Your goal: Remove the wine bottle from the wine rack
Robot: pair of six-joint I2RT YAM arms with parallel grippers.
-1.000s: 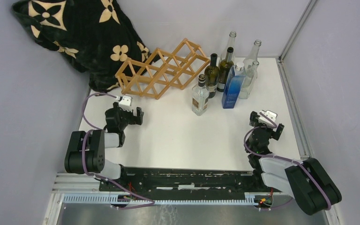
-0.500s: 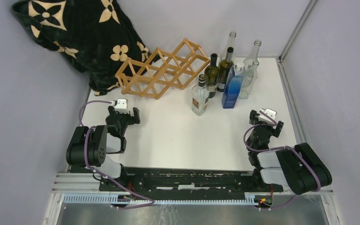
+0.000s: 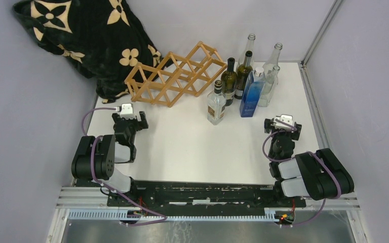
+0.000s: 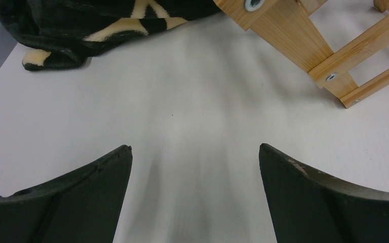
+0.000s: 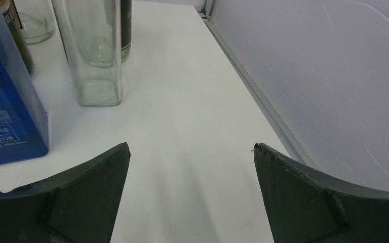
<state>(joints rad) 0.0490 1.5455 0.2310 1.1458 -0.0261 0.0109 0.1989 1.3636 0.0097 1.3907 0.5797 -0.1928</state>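
Note:
The wine rack (image 3: pixel 174 76), a light wooden lattice, lies at the back of the table, and its corner (image 4: pixel 283 35) shows in the left wrist view. Its diamond cells hold nothing that I can see. Two dark wine bottles (image 3: pixel 229 81) stand upright on the table just right of the rack. My left gripper (image 3: pixel 129 117) (image 4: pixel 194 146) is open over bare table, a short way in front of the rack's left end. My right gripper (image 3: pixel 282 125) (image 5: pixel 191 145) is open and empty near the right wall, in front of the bottles.
Beside the wine bottles stand a small clear bottle (image 3: pixel 216 104), a blue bottle (image 3: pixel 252 93) (image 5: pixel 5 101) and clear glass bottles (image 3: pixel 271 66) (image 5: pixel 93 50). A black blanket with cream flowers (image 3: pixel 86 35) (image 4: pixel 81 25) is heaped at the back left. Grey walls close in both sides.
Both arms have moved only a little. The left gripper has turned from pointing right to facing the rack; the right gripper has shifted slightly and squared up. Both stayed open.

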